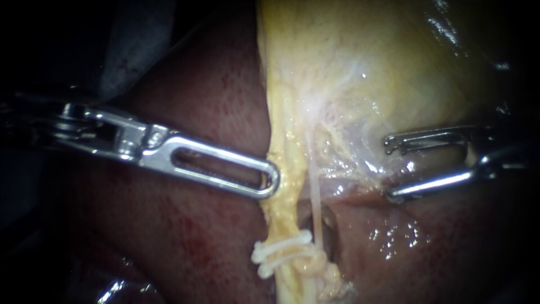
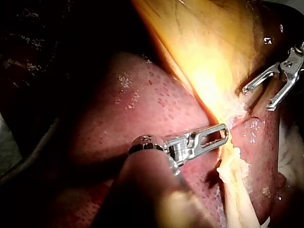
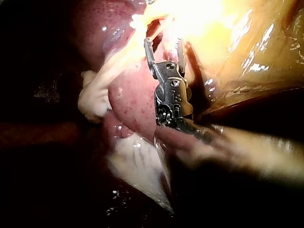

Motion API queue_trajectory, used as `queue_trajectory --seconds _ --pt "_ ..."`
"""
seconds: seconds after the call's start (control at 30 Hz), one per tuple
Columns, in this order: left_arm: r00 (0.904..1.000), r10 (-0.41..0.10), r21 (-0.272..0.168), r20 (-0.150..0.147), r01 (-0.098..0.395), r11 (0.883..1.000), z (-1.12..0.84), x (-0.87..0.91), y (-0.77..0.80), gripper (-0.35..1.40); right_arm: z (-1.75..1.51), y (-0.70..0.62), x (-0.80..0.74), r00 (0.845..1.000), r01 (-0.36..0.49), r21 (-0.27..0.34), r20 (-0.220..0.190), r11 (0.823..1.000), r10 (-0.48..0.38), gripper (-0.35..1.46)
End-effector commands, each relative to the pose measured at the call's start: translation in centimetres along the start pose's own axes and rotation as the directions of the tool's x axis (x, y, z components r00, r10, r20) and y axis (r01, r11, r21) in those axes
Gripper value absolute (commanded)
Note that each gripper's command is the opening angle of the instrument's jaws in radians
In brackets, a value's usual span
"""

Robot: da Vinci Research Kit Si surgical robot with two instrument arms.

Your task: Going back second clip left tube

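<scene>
A yellow tissue band (image 1: 279, 146) runs down from the gallbladder (image 1: 365, 56) to two white clips (image 1: 281, 252) that sit close together on its lower end. A thin pale tube (image 1: 316, 202) runs just right of the band. My left instrument (image 1: 273, 180) lies across the liver with its slotted jaws together, tip against the band's left edge; no tissue shows between them. My right instrument (image 1: 389, 169) stands to the right of the band and the thin tube, its jaws open and holding nothing. The right wrist view shows those jaws (image 3: 164, 46) open beside the clips (image 3: 92, 99).
Dark red liver (image 1: 185, 236) fills the lower half under both instruments, wet and glistening at the right. A dark opening (image 1: 329, 222) lies beside the thin tube. A white, gauze-like sheet (image 3: 137, 171) lies beside the right instrument's shaft in the right wrist view.
</scene>
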Motion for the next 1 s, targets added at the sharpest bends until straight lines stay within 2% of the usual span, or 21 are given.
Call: queue_trajectory --seconds 0.03,0.37,0.7,1.0 --pt "1.0000 0.002 -0.003 -0.002 -0.002 1.000 0.04 0.00 0.02 -0.35 0.00 0.00 0.00 1.000 0.000 0.000 0.000 1.000 0.000 0.50" --pt "0.9999 0.011 -0.004 -0.012 -0.011 1.000 0.24 0.07 0.16 -0.35 -0.03 -0.02 0.00 1.000 -0.001 0.001 0.001 1.000 0.001 0.50" --pt "0.9998 0.014 -0.004 -0.016 -0.014 1.000 0.25 0.08 0.23 -0.35 -0.04 -0.03 0.00 1.000 -0.001 0.001 0.001 1.000 0.001 0.49" --pt "0.9998 0.014 -0.004 -0.016 -0.014 1.000 0.25 0.08 0.23 -0.35 -0.04 -0.03 0.00 1.000 -0.001 0.002 0.001 1.000 0.001 0.49"
